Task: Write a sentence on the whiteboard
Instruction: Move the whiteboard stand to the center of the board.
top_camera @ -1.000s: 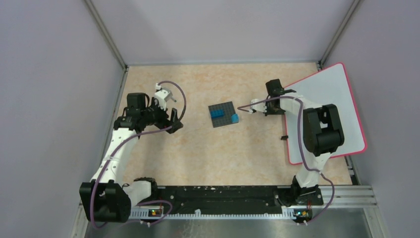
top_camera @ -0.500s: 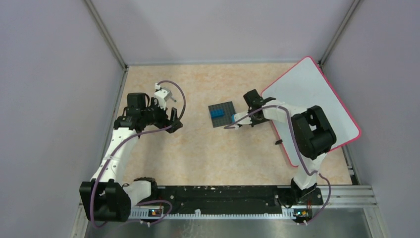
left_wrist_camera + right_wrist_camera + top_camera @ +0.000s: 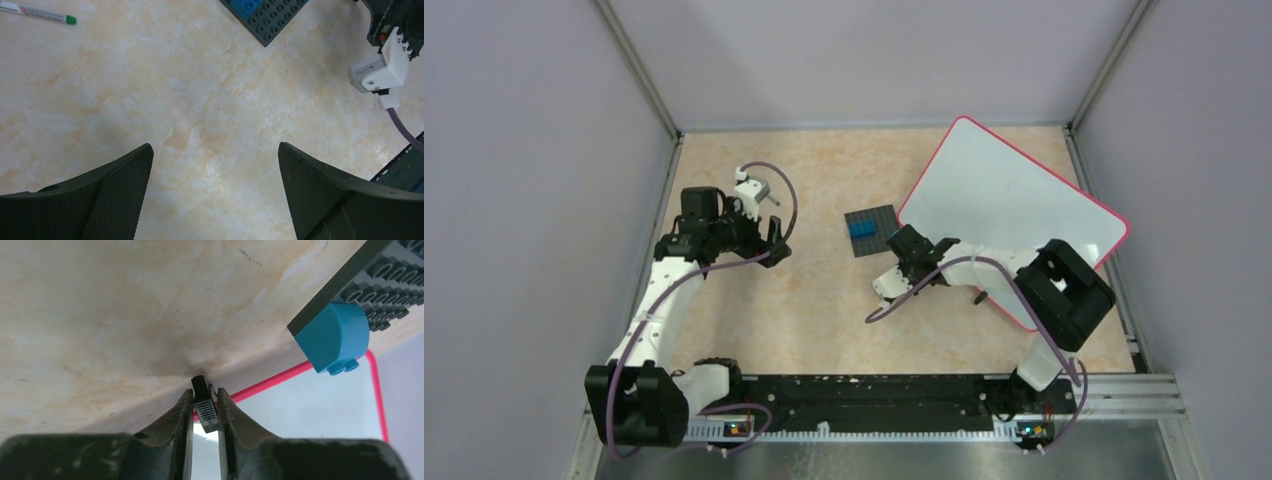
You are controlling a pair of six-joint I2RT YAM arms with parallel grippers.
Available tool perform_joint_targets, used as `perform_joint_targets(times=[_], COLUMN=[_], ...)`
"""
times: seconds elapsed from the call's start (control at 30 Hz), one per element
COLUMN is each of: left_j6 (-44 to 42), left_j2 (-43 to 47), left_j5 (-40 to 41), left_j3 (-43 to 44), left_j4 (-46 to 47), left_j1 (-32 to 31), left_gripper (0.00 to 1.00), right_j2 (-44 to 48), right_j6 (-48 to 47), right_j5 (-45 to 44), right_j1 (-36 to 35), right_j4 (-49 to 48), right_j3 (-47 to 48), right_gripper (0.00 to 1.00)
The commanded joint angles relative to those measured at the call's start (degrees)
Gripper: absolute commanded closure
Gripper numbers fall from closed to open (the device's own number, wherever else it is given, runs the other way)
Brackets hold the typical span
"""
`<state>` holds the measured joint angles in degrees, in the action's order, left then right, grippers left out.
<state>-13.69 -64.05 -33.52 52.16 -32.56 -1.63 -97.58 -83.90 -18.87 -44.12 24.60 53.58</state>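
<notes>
Top external view: the whiteboard lies flat on the desk in its right rear part, skewed to the desk's edges. Its long axis runs diagonally, from the middle of the rear edge toward the near right corner. One short end points to the rear, the other to the right edge. No lettering shows on its glossy face, so writing has, by this evidence, not begun.

The right hand sits at the long edge of the board that faces the near left corner. Right wrist view: its fingers are pressed together on a small black clip at the red-pink rim. The clip probably serves as a handle. It lets the thin board be slid and turned without a finger having to get under the rim or mark the writing face. A second clip farther along the same edge is not held.

A grey plate stands at mid-desk, just beside the board's nearest corner, and a blue brick overhangs its edge.

Left wrist view: the left hand hovers spread wide and empty over bare desk on the left side. A marker with a green cap lies apart from it, and is likely the tool that hand will need for writing.
</notes>
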Motion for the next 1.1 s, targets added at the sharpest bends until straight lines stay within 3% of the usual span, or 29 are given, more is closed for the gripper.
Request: perform_joint_targets(times=[0.0,0.2,0.43,0.57,0.7,0.8,1.07], left_j6=[0.09,0.41,1.72,4.07,5.49,6.03,6.35], left_j2=[-0.11,-0.04,-0.38,-0.77,-1.03,-0.35,1.96], left_j5=[-0.13,0.26,1.80,4.56,5.34,6.00,8.05], left_j3=[-0.13,-0.28,-0.58,-0.64,-0.38,-0.85,-1.62], left_j4=[1.65,1.60,2.24,3.20,3.40,4.06,4.86], left_j1=[-0.14,-0.16,-0.13,-0.13,-0.20,-0.07,-0.04], left_gripper=[0.01,0.01,0.01,0.01,0.01,0.01,0.01], right_j2=[5.40,14.53,25.23,25.33,22.13,20.73,13.80], right_j6=[7.23,21.20,51.91,75.41,95.96,102.08,113.48], right_j5=[6.26,11.45,17.99,5.20,-1.06,-4.85,1.65], right_j1=[-1.84,-1.84,-1.76,-1.76,-1.79,-1.18,5.17], right_j4=[-5.97,-2.80,-4.21,-5.37,2.16,2.91,7.42], right_j3=[-2.78,-2.23,-0.55,0.46,5.88,6.93,8.39], right_gripper=[0.74,0.47,0.46,0.46,0.47,0.47,0.48])
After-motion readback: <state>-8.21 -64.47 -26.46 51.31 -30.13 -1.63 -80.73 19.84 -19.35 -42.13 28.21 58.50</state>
